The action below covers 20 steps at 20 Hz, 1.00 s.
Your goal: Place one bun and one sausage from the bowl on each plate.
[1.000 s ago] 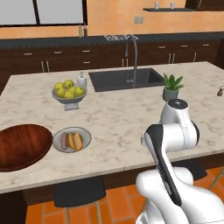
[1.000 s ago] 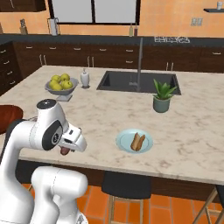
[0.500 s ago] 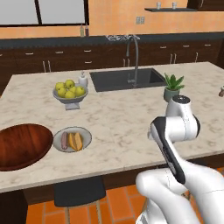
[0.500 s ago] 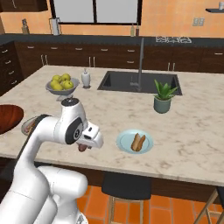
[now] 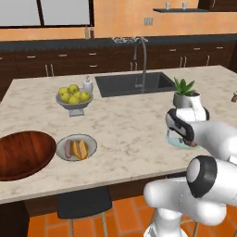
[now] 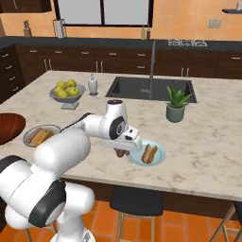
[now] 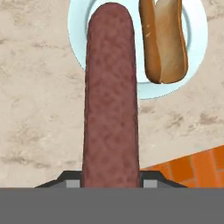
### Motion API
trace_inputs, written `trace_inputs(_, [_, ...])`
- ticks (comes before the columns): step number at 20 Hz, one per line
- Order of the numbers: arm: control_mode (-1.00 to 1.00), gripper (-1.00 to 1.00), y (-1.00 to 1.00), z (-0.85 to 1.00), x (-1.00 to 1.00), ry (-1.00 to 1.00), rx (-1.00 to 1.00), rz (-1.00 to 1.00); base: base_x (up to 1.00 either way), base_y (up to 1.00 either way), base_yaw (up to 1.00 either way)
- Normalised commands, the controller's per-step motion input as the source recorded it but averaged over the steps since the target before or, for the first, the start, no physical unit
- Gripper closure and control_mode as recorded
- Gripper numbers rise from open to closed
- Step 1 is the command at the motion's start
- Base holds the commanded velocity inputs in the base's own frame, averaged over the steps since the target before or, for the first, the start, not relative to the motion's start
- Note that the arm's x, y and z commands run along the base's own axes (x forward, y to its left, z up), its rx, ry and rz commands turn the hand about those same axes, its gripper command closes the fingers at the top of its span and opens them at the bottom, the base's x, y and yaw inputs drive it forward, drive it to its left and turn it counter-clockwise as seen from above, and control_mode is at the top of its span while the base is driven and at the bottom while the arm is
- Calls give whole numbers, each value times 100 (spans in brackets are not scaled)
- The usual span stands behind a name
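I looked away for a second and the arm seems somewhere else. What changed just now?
The arm swung to its right across the counter, carrying the gripper, shut on a sausage, from near the grey plate to the edge of the pale blue plate. Nothing was let go. The tan bun on the blue plate, the grey plate's bun and sausage, the wooden bowl and the apples stayed put.

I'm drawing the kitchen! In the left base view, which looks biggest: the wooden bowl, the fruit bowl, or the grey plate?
1. Wooden bowl, clearly the largest.
2. Grey plate and fruit bowl look about alike; the fruit bowl sits farther from the camera, so I won't rank them.
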Motion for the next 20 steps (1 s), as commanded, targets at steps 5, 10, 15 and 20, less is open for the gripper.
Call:
trace_inputs(5, [-100,100,-31,-25,100,3,-7,0,0,0,0])
trace_inputs(10, [-100,100,-52,-53,88,10,-2,-1,0,0,0])
trace_inputs(15, [-100,100,8,-40,17,2,-1,0,0,0,0])
trace_inputs(20, [-100,100,-5,-37,-10,0,-2,-1,0,0,0])
